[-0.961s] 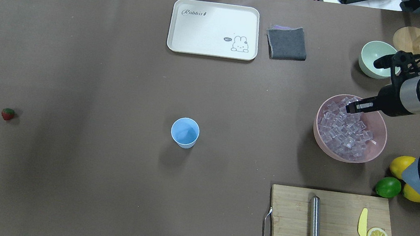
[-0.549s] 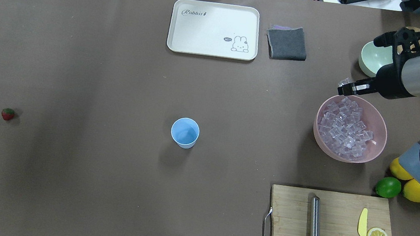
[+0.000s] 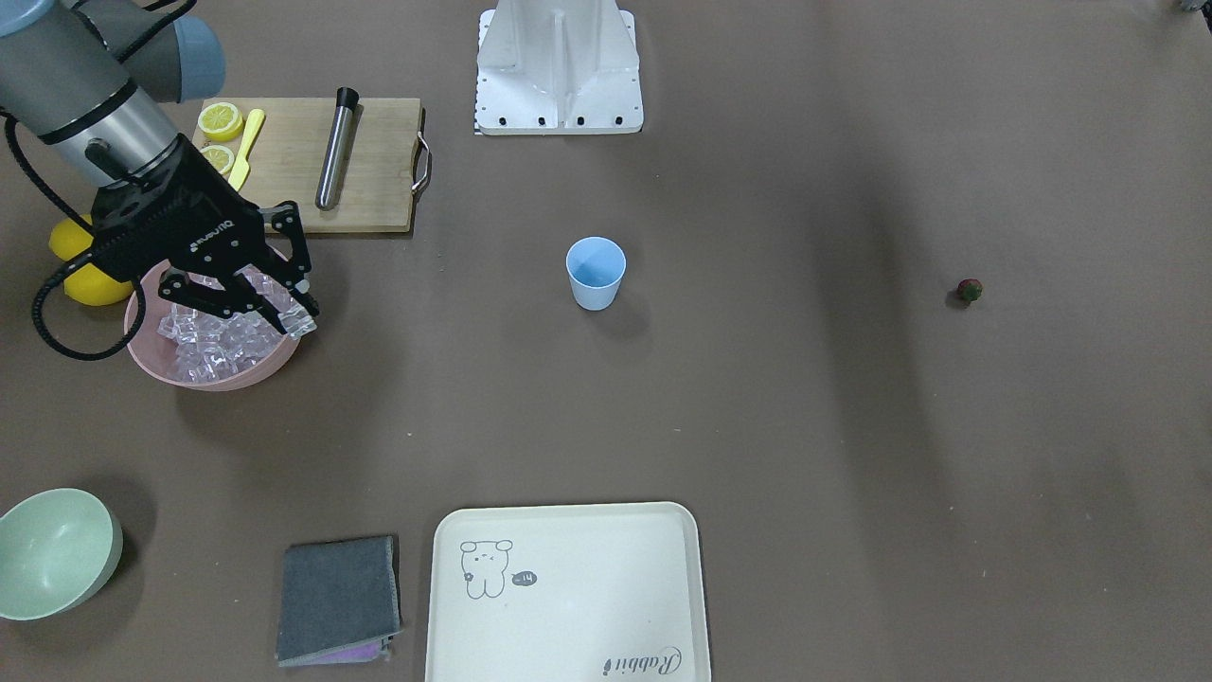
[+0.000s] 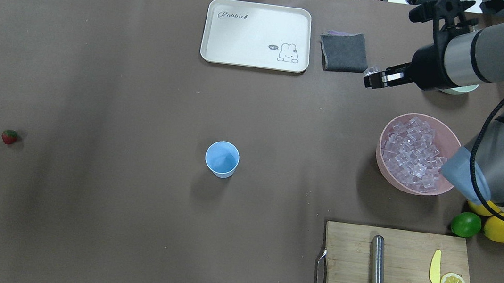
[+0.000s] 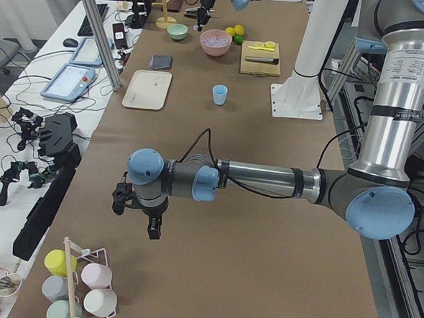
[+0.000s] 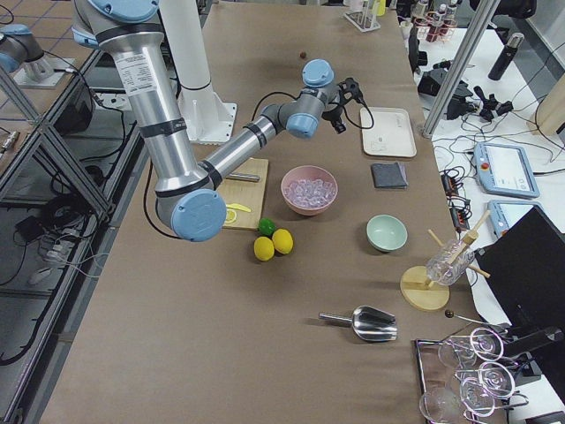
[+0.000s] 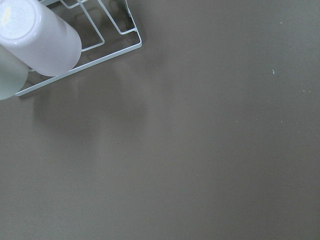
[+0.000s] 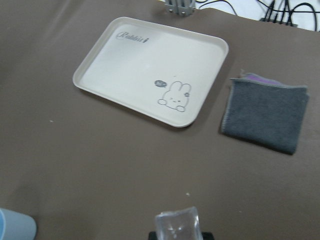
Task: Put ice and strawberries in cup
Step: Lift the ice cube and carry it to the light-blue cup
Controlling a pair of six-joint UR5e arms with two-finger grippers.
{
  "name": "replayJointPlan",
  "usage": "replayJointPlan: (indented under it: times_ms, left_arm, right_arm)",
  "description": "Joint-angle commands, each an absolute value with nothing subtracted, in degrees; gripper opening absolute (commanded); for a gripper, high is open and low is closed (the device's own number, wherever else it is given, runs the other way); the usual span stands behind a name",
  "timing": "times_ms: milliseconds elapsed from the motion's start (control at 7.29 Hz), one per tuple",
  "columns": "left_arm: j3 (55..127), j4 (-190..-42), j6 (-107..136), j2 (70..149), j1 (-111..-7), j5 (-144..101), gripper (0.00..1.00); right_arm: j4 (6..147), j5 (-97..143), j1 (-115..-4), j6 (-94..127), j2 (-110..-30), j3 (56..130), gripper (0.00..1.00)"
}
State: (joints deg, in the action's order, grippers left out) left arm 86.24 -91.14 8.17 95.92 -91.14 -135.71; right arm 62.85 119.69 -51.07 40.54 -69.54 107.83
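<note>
One light blue cup (image 4: 222,158) is seen standing upright in the middle of the surface (image 4: 98,72), with its open mouth pointed up. One tiny red strawberry (image 4: 9,136) is found far to the left, well apart from the cup. It is too small for its pointing to be told. Many clear ice cubes (image 4: 411,152) are piled in one pink bowl (image 4: 379,151). One ice cube (image 8: 176,226) is pinched by the right hand (image 4: 369,80), which is held in the air near one grey cloth (image 4: 343,51). The word "Rabbit" is written on the one cream tray (image 4: 244,41), beside a bunny drawing. The left hand (image 5: 153,230) is seen only from the side, so whether it is open or closed cannot be told.
</note>
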Motion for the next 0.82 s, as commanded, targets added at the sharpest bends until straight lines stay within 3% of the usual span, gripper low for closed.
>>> replayJointPlan:
  times_ms: [0,686]
  left_arm:
    - [84.2,-91.1,8.3,96.3,-91.1,-135.4,0.98]
    - [82.4,-91.2,8.4,95.9,-91.1,-135.4,0.98]
  right_arm:
    - [62.9,118.5,-45.1,40.7,-65.1,106.7,0.00]
    - [62.7,98.7,-26.2,40.8,-57.8,105.3,0.00]
